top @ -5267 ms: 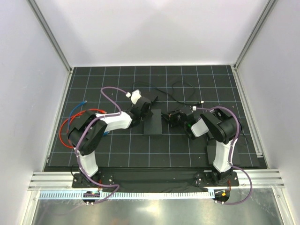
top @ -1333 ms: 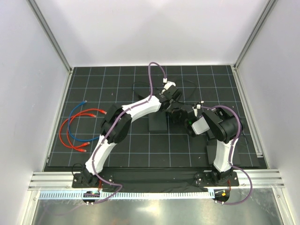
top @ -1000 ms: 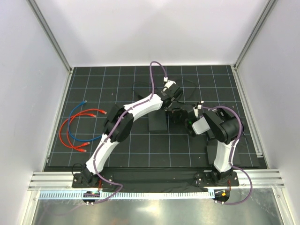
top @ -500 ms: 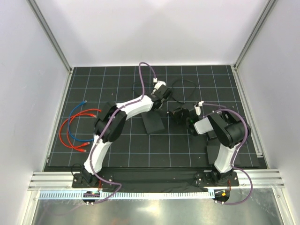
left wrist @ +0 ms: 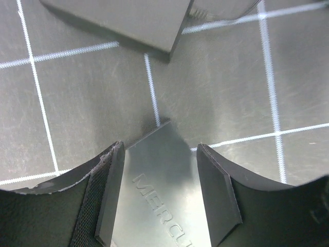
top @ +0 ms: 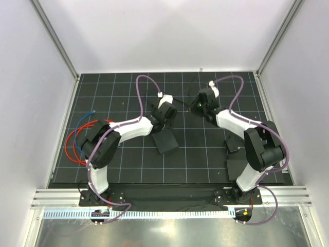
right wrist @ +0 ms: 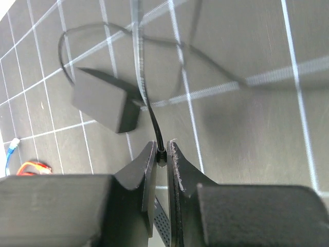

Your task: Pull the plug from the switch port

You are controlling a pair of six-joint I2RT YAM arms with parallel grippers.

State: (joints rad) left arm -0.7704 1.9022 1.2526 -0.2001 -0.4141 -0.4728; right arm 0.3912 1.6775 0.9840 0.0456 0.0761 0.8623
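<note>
The left gripper (left wrist: 159, 198), spread wide, straddles the switch (left wrist: 157, 190); the right gripper (right wrist: 162, 154) pinches the cord (right wrist: 146, 98), well apart.

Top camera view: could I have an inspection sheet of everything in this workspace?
Surface: black gridded mat, flat.
Job's things: switch lies askew mid-mat.
Clutter: power brick; black square plate at right.
Grippers: left gripper open, astride the switch's corner; right gripper shut on the black cord.
Cables: the black cord runs to the power brick; red and blue cables looped at left.
Surroundings: white walls, metal frame.
</note>
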